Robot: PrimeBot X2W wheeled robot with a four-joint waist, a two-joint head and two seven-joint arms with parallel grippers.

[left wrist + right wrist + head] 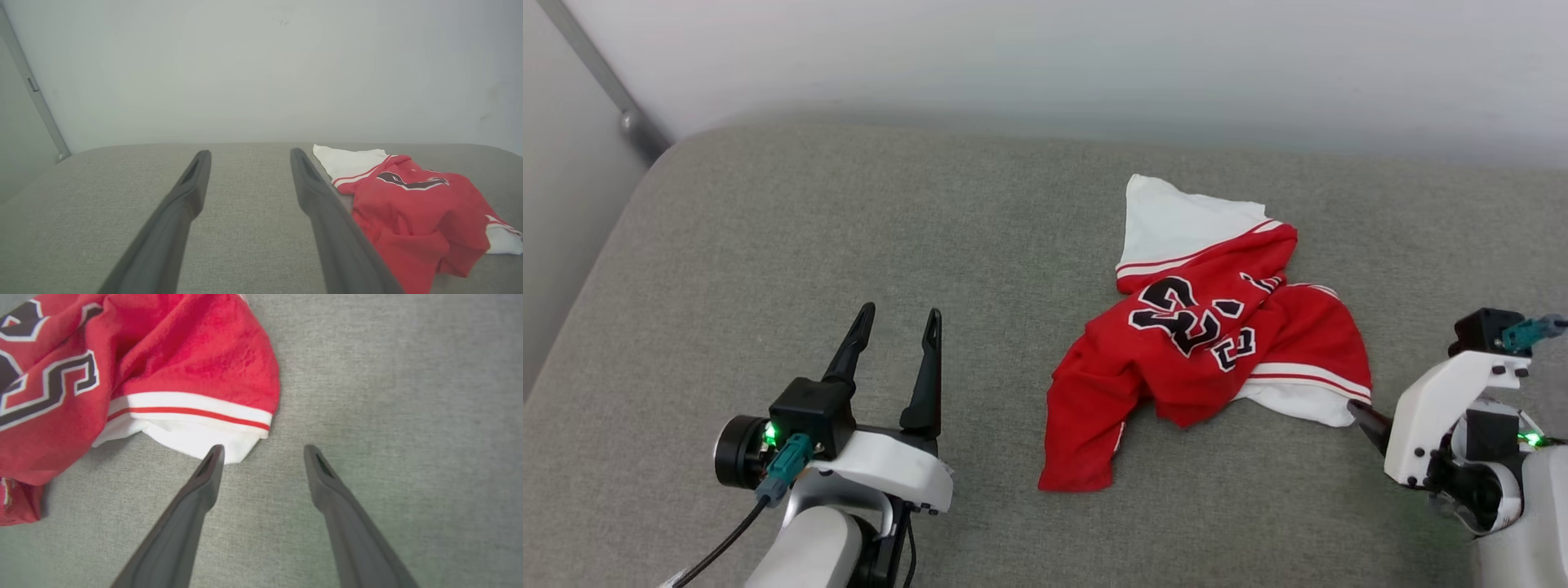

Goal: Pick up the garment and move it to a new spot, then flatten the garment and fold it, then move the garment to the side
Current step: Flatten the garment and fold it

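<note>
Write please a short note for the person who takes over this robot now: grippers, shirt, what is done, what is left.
Shirt: crumpled on the grey cushion, not held.
Left gripper: open, empty, over bare cushion beside it.
Right gripper: open, empty, one fingertip at the white sleeve edge.
Done: no flattening or fold shows.
To do: pick up, move, flatten, fold, set aside.

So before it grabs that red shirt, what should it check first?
1. Right fingers open: ok.
2. Left fingers open: ok.
3. Garment lying free on the grey cushion, nothing on it: ok.
4. White sleeve between the right fingers: not ok, it sits by one tip.
5. That fingertip touching cloth: cannot tell.
6. Garment flat: not ok, crumpled.
</note>
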